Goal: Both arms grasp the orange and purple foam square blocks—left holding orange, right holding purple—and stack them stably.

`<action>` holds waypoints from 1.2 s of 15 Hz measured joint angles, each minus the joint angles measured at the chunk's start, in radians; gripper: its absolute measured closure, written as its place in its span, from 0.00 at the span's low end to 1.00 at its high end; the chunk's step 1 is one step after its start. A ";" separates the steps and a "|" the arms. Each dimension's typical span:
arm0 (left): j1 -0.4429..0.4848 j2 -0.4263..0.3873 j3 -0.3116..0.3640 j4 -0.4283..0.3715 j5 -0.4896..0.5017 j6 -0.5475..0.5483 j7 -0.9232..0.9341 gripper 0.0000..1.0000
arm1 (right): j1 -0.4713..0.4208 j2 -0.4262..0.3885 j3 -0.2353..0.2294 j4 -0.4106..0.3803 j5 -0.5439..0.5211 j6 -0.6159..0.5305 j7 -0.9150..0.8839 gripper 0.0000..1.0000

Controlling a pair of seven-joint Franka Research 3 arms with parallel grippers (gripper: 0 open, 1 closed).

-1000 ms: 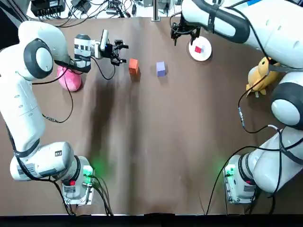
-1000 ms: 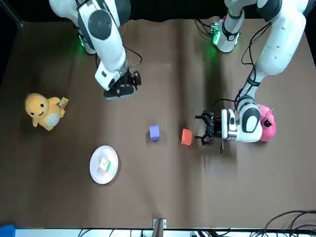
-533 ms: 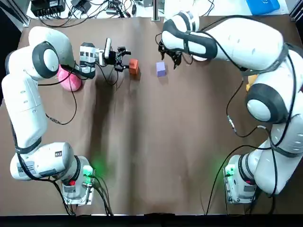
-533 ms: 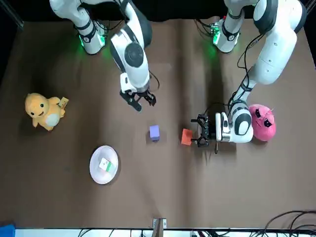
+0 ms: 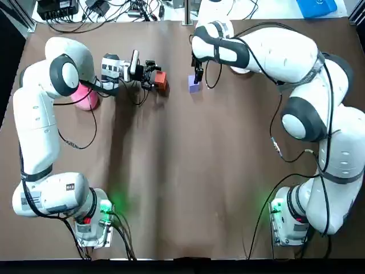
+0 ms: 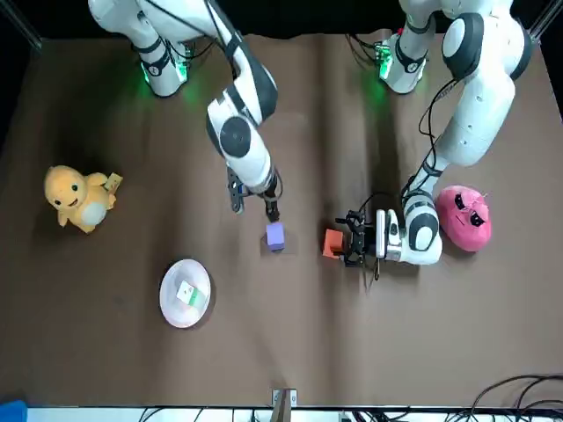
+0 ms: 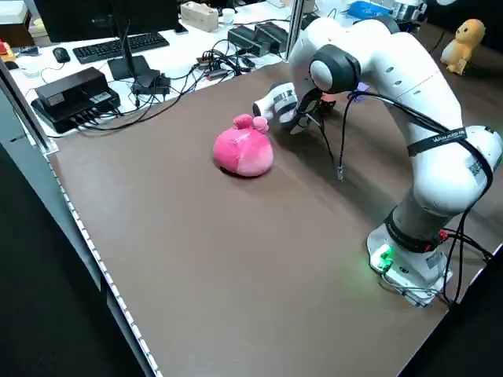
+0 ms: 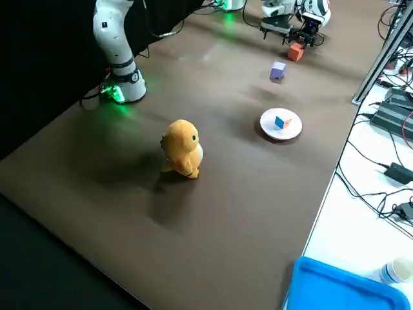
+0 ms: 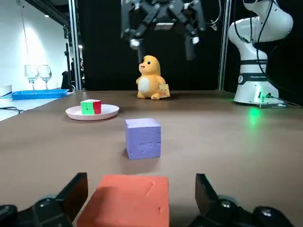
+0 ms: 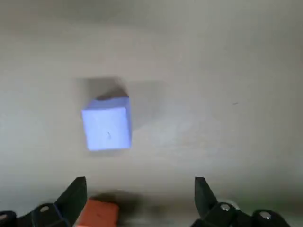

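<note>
Left jaws were wide open, straddling orange block (image 9: 125, 198), not clamped. It sat on the surface (image 5: 188, 171) near purple block (image 9: 143, 138), apart, on the left arm's side. Right jaws were open and empty, hovering above purple block. Nothing grasped: both grasps and stacking were left.

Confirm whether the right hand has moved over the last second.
Yes. In the front view the right hand has travelled to the purple foam block, which stayed put, and now hangs open close by it.
</note>
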State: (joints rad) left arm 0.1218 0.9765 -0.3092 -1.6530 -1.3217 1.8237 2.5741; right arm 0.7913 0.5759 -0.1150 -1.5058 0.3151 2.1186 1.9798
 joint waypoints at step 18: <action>-0.035 0.118 0.000 0.103 0.005 -0.001 0.089 0.27 | -0.035 0.265 -0.007 0.167 -0.086 0.120 0.147 0.00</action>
State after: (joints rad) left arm 0.0865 1.0942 -0.3089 -1.5503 -1.3169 1.8228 2.6632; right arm 0.7559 0.8406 -0.1216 -1.3388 0.2287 2.2387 2.1272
